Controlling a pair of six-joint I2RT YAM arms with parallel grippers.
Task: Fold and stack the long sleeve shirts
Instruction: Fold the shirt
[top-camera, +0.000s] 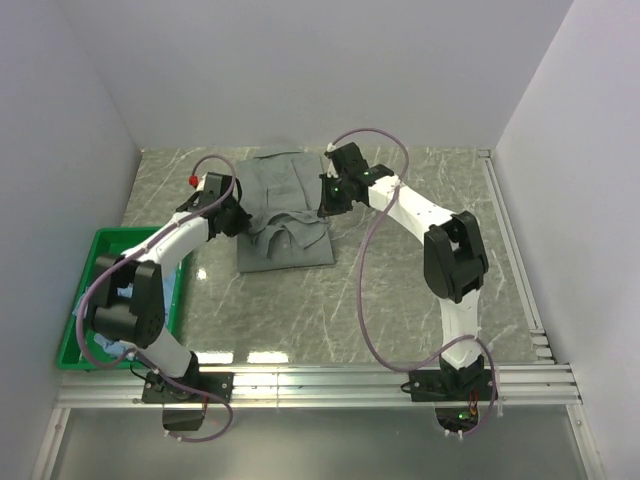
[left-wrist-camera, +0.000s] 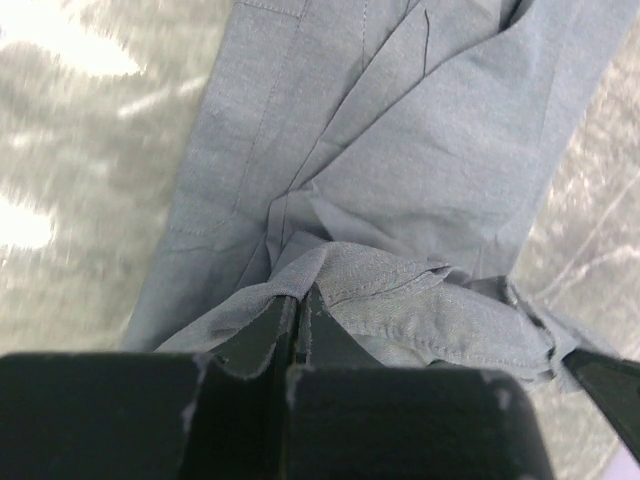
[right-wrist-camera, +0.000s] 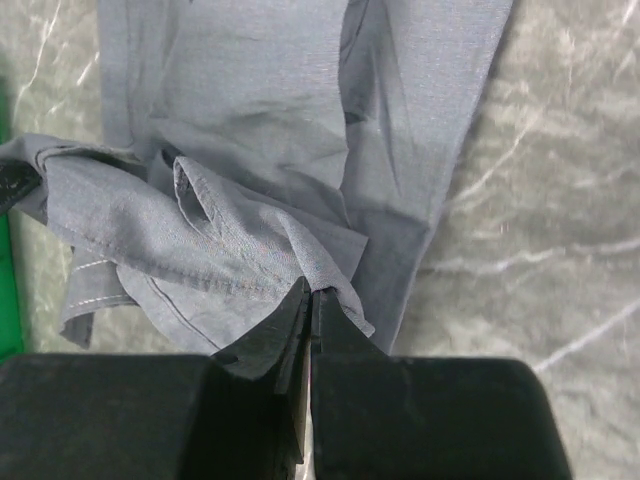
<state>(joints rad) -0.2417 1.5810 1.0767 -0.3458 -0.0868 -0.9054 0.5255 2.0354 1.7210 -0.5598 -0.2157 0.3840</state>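
The grey-green long sleeve shirt (top-camera: 285, 215) lies part-folded on the marble table, its upper part bunched over the lower. My left gripper (top-camera: 236, 218) is at its left edge and is shut on a fold of the cloth (left-wrist-camera: 380, 285). My right gripper (top-camera: 328, 198) is at its right edge and is shut on another fold (right-wrist-camera: 330, 265). The pinched edge hangs lifted between the two grippers. In the wrist views the left gripper (left-wrist-camera: 300, 295) and the right gripper (right-wrist-camera: 311, 288) each have their jaws closed with cloth between the tips. A bit of pale blue cloth (top-camera: 112, 346) shows in the bin, mostly hidden by my left arm.
A green plastic bin (top-camera: 100, 240) stands at the left edge of the table; its rim also shows in the right wrist view (right-wrist-camera: 5, 290). Aluminium rails (top-camera: 400, 375) run along the near edge and the right side. White walls close the table on three sides.
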